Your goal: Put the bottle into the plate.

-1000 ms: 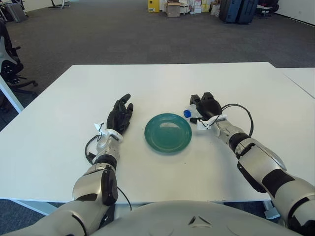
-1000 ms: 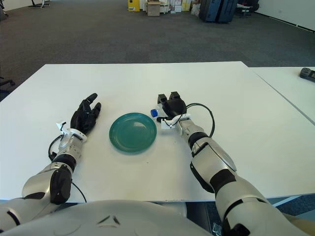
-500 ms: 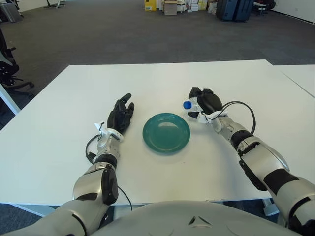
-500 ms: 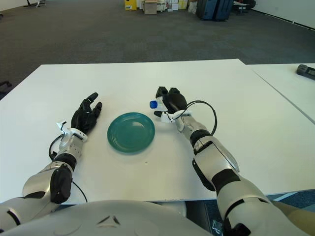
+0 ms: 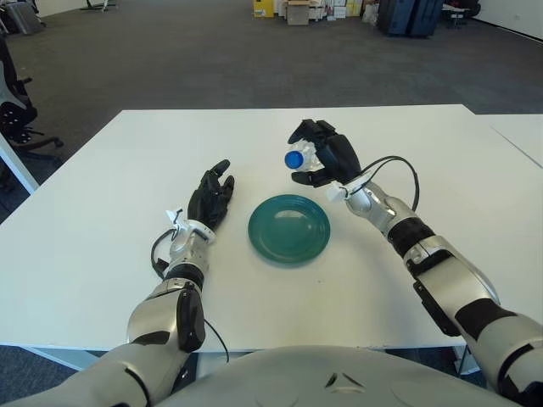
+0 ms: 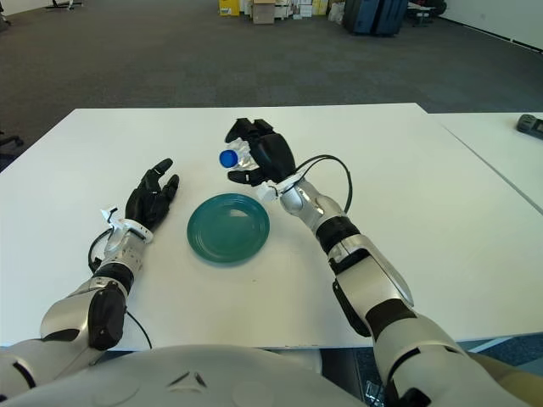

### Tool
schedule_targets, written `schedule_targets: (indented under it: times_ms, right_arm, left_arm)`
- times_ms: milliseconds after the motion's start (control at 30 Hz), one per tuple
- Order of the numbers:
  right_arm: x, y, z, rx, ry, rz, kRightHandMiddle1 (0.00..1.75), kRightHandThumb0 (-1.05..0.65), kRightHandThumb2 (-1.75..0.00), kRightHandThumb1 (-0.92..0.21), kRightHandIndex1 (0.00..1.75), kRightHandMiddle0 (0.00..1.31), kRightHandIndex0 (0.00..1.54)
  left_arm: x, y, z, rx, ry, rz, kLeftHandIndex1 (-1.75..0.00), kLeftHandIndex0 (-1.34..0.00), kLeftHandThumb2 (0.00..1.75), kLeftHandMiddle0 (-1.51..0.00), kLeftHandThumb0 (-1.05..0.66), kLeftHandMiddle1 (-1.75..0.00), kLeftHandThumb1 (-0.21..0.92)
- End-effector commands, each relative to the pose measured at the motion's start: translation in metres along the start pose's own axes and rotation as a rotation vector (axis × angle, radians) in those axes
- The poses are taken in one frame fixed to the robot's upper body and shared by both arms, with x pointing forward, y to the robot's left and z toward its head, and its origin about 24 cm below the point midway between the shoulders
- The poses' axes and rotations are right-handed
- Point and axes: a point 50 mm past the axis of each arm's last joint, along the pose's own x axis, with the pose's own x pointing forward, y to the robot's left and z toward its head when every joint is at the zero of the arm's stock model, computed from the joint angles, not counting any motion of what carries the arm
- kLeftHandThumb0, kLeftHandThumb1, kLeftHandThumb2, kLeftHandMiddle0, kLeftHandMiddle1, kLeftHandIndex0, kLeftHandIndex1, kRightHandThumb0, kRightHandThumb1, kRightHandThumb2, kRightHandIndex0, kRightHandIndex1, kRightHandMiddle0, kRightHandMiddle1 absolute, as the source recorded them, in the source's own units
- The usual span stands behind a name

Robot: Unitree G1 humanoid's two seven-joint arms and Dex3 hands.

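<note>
I see my right hand (image 5: 327, 158) clamped on the small clear plastic bottle with a blue cap (image 5: 299, 158), raised just beyond the far rim of the round teal plate (image 5: 289, 228), while my left hand (image 5: 209, 198) lies open-fingered left of it.

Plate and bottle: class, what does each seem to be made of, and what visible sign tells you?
Plate: probably glazed ceramic or glossy plastic; its teal surface shows soft reflections. Bottle, held in the right hand: likely clear plastic, with a see-through body and a blue cap.
</note>
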Motion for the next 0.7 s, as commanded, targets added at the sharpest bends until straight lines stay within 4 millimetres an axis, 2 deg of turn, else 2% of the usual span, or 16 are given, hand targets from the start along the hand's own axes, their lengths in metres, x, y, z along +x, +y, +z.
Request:
schedule_targets:
  times_ms: [0, 200, 333, 533, 667]
  right_arm:
    - [-0.010, 0.003, 0.007, 0.000, -0.011, 0.022, 1.75, -0.43, -1.16, -0.44, 1.75, 0.51, 1.16]
    - [-0.016, 0.010, 0.018, 0.001, -0.020, 0.072, 1.75, -0.43, -1.17, -0.43, 1.75, 0.52, 1.14]
    - [-0.027, 0.026, 0.026, 0.016, -0.014, 0.134, 1.75, -0.43, -1.17, -0.42, 1.75, 0.52, 1.13]
    - [-0.034, 0.036, 0.029, 0.036, -0.001, 0.181, 1.75, -0.44, -1.19, -0.41, 1.75, 0.53, 1.12]
    - [-0.047, 0.050, 0.032, 0.084, 0.010, 0.243, 1.75, -0.44, -1.22, -0.38, 1.75, 0.55, 1.13]
  left_arm:
    - [-0.002, 0.001, -0.004, -0.023, 0.021, 0.004, -0.92, -0.05, 0.87, -0.66, -0.81, -0.08, 0.92]
    - [-0.002, 0.001, -0.004, -0.015, 0.021, 0.008, -0.92, -0.04, 0.87, -0.64, -0.80, -0.07, 0.92]
    - [-0.002, 0.000, -0.005, -0.012, 0.021, 0.009, -0.91, -0.01, 0.87, -0.61, -0.80, -0.05, 0.92]
    - [-0.003, 0.000, -0.005, -0.006, 0.022, 0.012, -0.88, 0.00, 0.89, -0.57, -0.80, -0.03, 0.92]
    - [-0.002, 0.000, -0.005, -0.005, 0.024, 0.017, -0.87, 0.00, 0.90, -0.57, -0.81, -0.03, 0.92]
